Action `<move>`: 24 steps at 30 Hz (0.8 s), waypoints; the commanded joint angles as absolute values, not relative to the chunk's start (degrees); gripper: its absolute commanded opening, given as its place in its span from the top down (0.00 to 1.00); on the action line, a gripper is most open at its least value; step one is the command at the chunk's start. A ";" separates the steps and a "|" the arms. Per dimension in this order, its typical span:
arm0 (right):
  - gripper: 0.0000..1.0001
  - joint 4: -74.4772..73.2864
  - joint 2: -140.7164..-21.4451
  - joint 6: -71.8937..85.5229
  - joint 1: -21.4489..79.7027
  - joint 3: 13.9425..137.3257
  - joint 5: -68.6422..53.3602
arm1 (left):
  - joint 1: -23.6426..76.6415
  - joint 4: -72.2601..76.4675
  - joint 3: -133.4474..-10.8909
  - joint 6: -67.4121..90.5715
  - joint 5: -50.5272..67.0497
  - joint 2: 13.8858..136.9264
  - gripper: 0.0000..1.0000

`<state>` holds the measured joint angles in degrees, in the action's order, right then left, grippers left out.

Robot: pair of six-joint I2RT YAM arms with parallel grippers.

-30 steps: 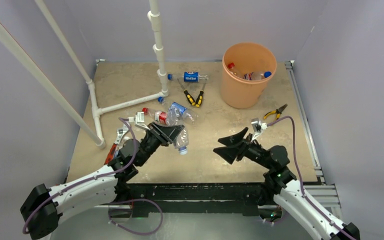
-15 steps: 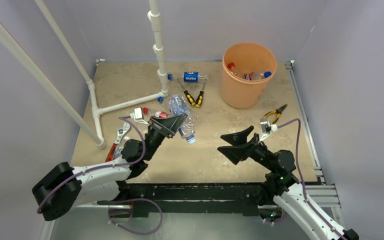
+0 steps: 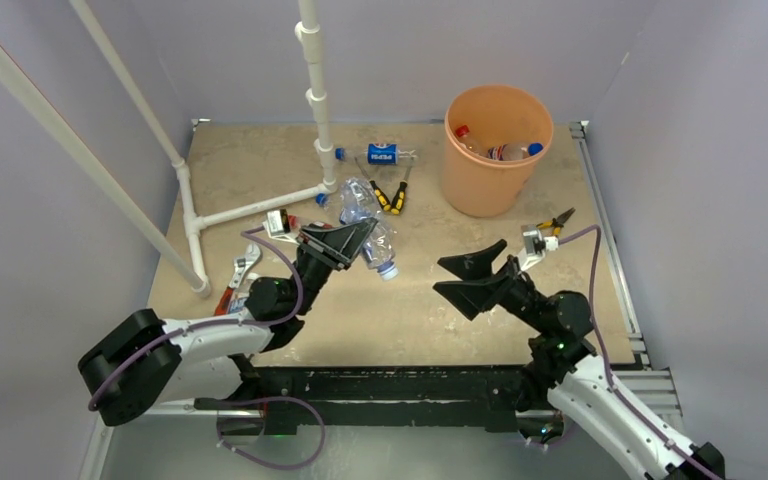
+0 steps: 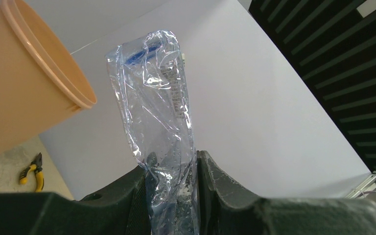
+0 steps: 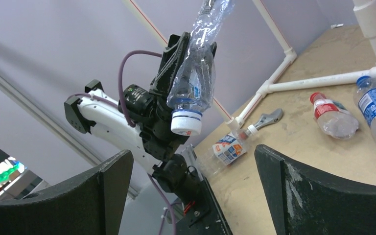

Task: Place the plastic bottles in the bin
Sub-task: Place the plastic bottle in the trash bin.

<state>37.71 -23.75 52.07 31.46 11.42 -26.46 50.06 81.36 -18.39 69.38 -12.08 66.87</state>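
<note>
Right now: counter (image 3: 440,320) carries the orange bin (image 3: 478,190) far right, with a few bottles (image 3: 505,152) inside. Right tool (image 3: 470,278) spread wide, empty. Left tool (image 3: 340,243) clamped on crumpled clear bottle (image 4: 161,112), held in the air left of centre. Blue-label bottle (image 3: 381,154) lies far centre.

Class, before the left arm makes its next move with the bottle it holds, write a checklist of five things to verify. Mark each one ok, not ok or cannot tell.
1. Grasp: left end effector shut on the crumpled bottle: ok.
2. Height: crumpled bottle clear of the table, as the right wrist view shows: ok.
3. Position: crumpled bottle above the orange bin: not ok, the bin stands far off to the right.
4. Path: right end effector open, empty and probably out of the way: ok.
5. Firmness of the grip on thin crushed plastic: cannot tell.
</note>
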 commanded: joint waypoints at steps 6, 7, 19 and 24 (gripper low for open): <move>0.01 39.37 -35.94 47.46 40.87 21.04 -20.47 | 51.31 87.49 -20.92 69.17 -10.68 68.99 0.95; 0.02 39.15 -37.01 46.59 42.96 21.78 -18.70 | 51.38 87.64 -20.84 69.10 -10.79 68.99 0.95; 0.19 38.30 -46.19 42.66 52.47 25.65 -10.25 | 51.44 85.27 -19.89 67.03 -11.23 66.54 0.96; 0.30 39.51 -47.93 43.46 52.56 25.64 -9.76 | 51.46 84.64 -19.66 66.63 -11.29 65.95 0.97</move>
<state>36.93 -47.13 44.07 52.18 23.55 -11.68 51.16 81.87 -19.40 67.90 -11.29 67.18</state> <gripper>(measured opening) 0.748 0.304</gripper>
